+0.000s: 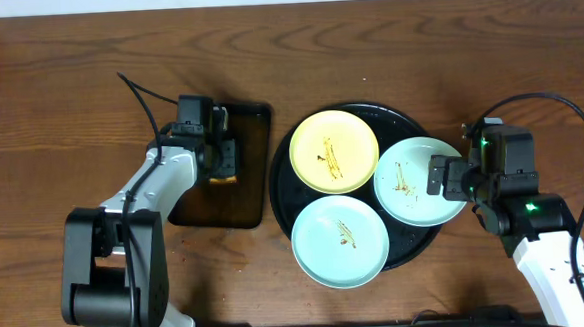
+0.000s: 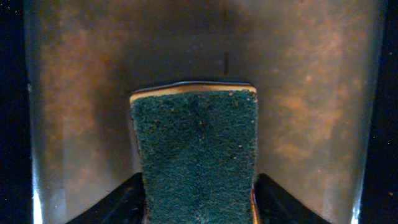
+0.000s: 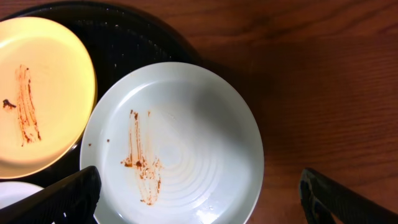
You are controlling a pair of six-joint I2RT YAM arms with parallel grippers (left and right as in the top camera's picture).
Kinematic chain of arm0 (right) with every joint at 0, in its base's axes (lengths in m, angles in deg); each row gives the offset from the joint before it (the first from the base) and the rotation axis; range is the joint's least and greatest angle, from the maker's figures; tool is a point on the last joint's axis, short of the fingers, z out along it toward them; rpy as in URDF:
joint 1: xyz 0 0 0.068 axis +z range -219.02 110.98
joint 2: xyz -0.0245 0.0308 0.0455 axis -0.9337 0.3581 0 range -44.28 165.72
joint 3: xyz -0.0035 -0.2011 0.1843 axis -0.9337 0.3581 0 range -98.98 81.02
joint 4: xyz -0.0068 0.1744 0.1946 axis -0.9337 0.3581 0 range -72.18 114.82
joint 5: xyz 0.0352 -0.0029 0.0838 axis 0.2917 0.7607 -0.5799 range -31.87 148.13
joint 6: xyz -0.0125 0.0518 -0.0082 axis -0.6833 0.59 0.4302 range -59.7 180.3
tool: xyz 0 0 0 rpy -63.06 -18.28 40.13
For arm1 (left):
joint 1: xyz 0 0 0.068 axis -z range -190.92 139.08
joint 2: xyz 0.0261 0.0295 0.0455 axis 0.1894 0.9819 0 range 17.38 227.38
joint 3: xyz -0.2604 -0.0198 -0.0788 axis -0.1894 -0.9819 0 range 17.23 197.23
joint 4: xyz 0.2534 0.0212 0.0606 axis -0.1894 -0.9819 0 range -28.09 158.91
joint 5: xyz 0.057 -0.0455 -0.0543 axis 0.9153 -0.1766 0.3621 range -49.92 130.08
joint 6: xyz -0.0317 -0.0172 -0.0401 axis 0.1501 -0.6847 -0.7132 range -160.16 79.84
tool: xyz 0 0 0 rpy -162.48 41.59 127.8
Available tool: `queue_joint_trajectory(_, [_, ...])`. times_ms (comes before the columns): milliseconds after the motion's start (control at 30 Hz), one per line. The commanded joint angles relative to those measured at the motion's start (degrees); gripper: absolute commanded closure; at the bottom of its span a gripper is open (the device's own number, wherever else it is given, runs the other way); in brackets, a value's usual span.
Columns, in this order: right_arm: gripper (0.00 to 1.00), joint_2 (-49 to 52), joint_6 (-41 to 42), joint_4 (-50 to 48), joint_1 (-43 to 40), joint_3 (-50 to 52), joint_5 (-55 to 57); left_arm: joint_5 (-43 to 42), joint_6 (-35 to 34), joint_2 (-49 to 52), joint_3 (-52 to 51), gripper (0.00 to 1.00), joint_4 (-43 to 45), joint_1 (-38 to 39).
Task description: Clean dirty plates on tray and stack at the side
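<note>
The round black tray (image 1: pixel 293 143) holds three smeared plates: a pale yellow plate (image 1: pixel 333 150) at the back, a mint-white plate (image 1: pixel 339 240) at the front, and a mint-white plate (image 1: pixel 413 182) on the right rim. My right gripper (image 1: pixel 453 178) is open above that right plate (image 3: pixel 180 143), its fingers wide on either side of the plate's right half. The yellow plate also shows in the right wrist view (image 3: pixel 37 93). My left gripper (image 1: pixel 221 152) is closing on the green-and-yellow sponge (image 2: pixel 196 155) over the small dark rectangular tray (image 1: pixel 234 202).
Bare wood-grain tabletop (image 1: pixel 527 61) lies right of and behind the round tray. The rectangular tray's glossy floor (image 2: pixel 311 106) fills the left wrist view. A black cable (image 1: pixel 143 96) runs from the left arm.
</note>
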State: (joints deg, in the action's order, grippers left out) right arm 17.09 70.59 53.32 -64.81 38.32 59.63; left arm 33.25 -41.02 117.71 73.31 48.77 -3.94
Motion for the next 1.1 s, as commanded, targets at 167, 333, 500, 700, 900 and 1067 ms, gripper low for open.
queue_joint_trajectory(167, [0.01,-0.3,0.4,-0.1,0.6,-1.4,0.2,2.0,-0.5,-1.1,1.0,0.56,0.1,0.1])
queue_joint_trajectory(333, [0.01,-0.3,0.4,-0.1,0.6,-1.4,0.2,2.0,-0.7,-1.6,1.0,0.63,-0.5,0.1])
queue_joint_trajectory(500, [0.01,-0.3,0.4,0.1,0.6,-1.4,0.2,1.9,-1.4,-1.5,0.8,0.81,-2.4,0.2])
queue_joint_trajectory(700, [0.01,-0.3,0.4,0.6,0.6,-1.4,0.7,2.0,-1.6,-1.5,-0.3,0.93,-2.6,0.5])
queue_joint_trajectory(900, [0.01,-0.3,0.4,1.5,0.2,-1.4,6.0,1.9,-2.0,-3.6,-0.3,0.92,-2.9,0.5])
queue_joint_trajectory(1067, [0.02,-0.2,0.4,1.3,-3.8,-1.4,5.6,1.9,-2.3,-9.4,-0.3,0.93,-4.3,0.5])
